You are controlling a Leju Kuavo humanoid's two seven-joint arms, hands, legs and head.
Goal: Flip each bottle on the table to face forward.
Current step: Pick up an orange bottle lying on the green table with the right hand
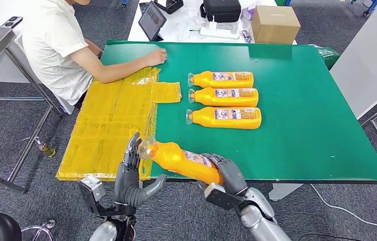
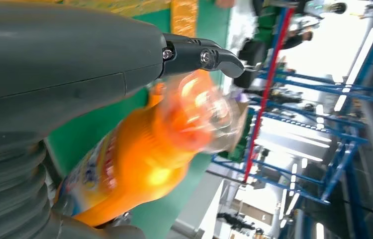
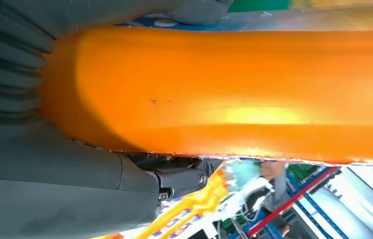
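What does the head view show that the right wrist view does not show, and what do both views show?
Head view alone: yellow sheets, a seated person and the left robot hand at the held bottle's cap.
Right wrist view alone: the plain orange side of the held bottle, close up.
Both: the held bottle gripped by the right robot hand, and orange bottles lying on the table.

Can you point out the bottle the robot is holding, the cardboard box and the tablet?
held bottle [image 1: 186, 161]: head view, on its orange body.
cardboard box [image 1: 276, 24]: head view, on its top.
tablet [image 1: 152, 20]: head view, on its screen.
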